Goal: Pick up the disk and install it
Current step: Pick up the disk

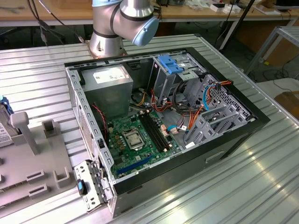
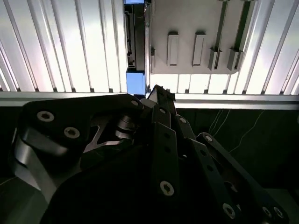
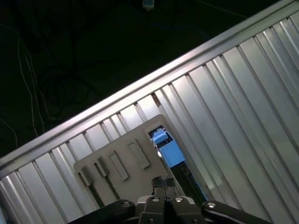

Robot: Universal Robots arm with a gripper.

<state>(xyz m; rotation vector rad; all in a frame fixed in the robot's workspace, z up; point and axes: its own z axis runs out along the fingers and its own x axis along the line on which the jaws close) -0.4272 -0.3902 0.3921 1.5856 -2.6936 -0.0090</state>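
Honestly, the gripper looks pinched closed on nothing, hovering above the disk. Coming down like that, I'd guess it jabs the blue rail and tips it. The disk stands on edge in the fixture plate, long axis along the ribs of the table, blue end toward its edge.

A robotics lab or workshop is showing here: a robot arm is standing on a ribbed aluminium table beside an opened computer case, with cables hanging under wooden benches behind.
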